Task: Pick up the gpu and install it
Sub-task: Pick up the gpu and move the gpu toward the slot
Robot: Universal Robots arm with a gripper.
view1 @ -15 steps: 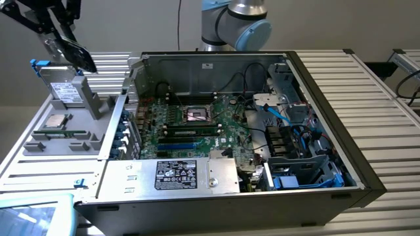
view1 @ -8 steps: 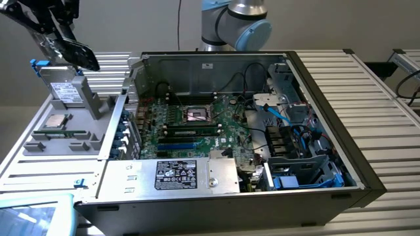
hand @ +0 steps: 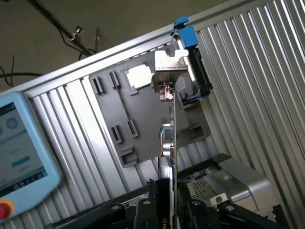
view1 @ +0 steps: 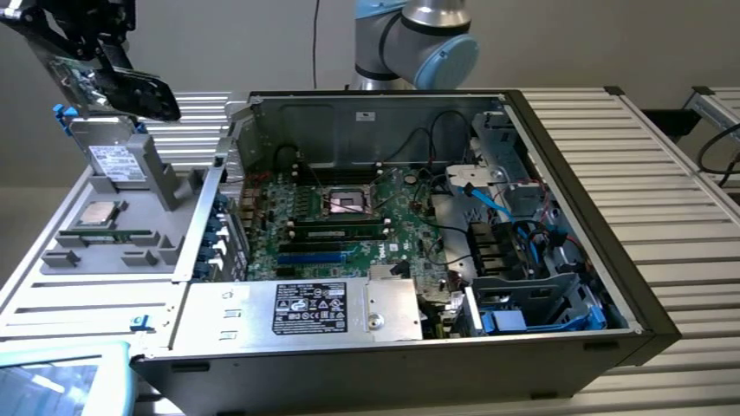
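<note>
Far left in the exterior view: gripper (view1: 99, 52) high over the grey tray (view1: 121, 251), its fingers clamped on the gpu (view1: 133, 87). The card has open air on every edge and hangs apart from the upright hard drive (view1: 116, 162) below. Right of the tray is the open computer case (view1: 578, 204), whose walls ring the motherboard (view1: 335, 227).

one gpu (view1: 137, 89), one case (view1: 592, 251), one tray (view1: 102, 257), seemingly one hard drive (view1: 116, 162)
</note>
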